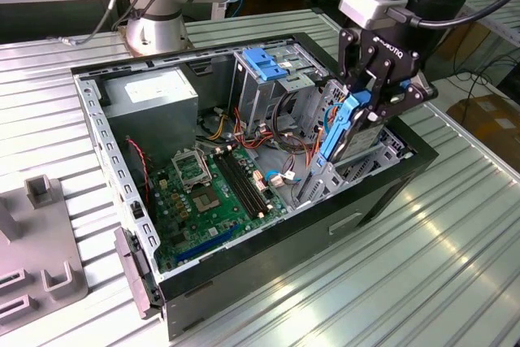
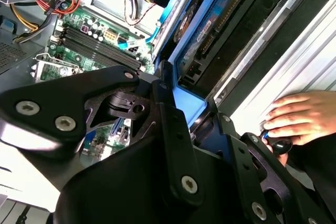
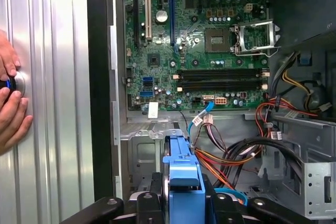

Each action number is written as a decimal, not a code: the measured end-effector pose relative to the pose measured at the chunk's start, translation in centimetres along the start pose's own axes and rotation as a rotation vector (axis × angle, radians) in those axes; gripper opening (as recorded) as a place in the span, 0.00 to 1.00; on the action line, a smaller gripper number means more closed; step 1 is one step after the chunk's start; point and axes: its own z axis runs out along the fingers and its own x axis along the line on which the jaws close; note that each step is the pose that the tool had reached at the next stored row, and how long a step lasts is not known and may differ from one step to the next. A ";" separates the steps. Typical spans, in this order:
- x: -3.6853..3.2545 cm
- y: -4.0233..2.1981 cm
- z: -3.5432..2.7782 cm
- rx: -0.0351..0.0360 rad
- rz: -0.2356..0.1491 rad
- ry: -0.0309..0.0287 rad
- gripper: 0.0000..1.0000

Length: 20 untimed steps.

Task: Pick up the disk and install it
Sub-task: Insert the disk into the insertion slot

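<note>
Black two-finger gripper (image 1: 367, 105) clenched on flat black-and-silver hard drive (image 1: 341, 129) with blue plastic side rails. Drive held on edge, long axis steeply upright, leaning slightly, lower end over exterior view's right end of open black computer case (image 1: 382, 201), near green motherboard (image 1: 211, 188).

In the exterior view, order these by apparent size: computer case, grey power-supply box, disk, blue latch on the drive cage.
1. computer case
2. power-supply box
3. the disk, held in the hand; the hand hides part of the disk
4. the blue latch
</note>
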 end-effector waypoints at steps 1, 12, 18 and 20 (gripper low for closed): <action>0.00 0.00 0.08 0.0000 0.000 -0.0003 0.37; 0.06 0.02 1.23 -0.0001 0.000 -0.0049 0.37; 0.09 0.02 1.94 -0.0002 0.000 -0.0078 0.37; 0.11 0.02 2.25 -0.0002 0.000 -0.0086 0.37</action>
